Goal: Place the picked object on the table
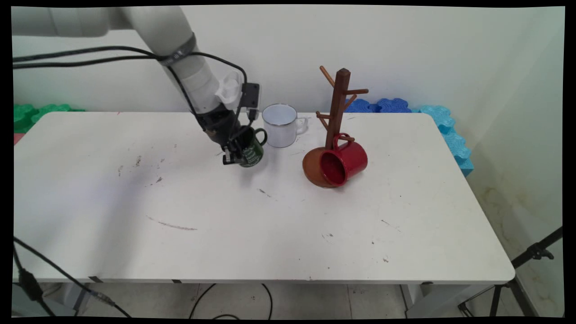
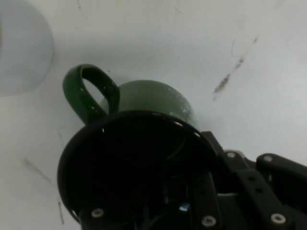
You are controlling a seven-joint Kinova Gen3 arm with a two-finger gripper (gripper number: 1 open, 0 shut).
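One green mug (image 1: 252,152) tilted in gripper (image 1: 232,155), white mug (image 1: 280,125) beside

A white mug (image 1: 280,126) stood just to the right of the gripper (image 1: 234,155), a little behind it, on the scuffed white worktop (image 1: 270,225). Farther right stood a brown wooden mug tree (image 1: 337,108). A red mug (image 1: 345,163) lay tilted on its side against the tree's base, handle up at a low peg. Blue foam mats (image 1: 387,105) lay beyond, along the wall.
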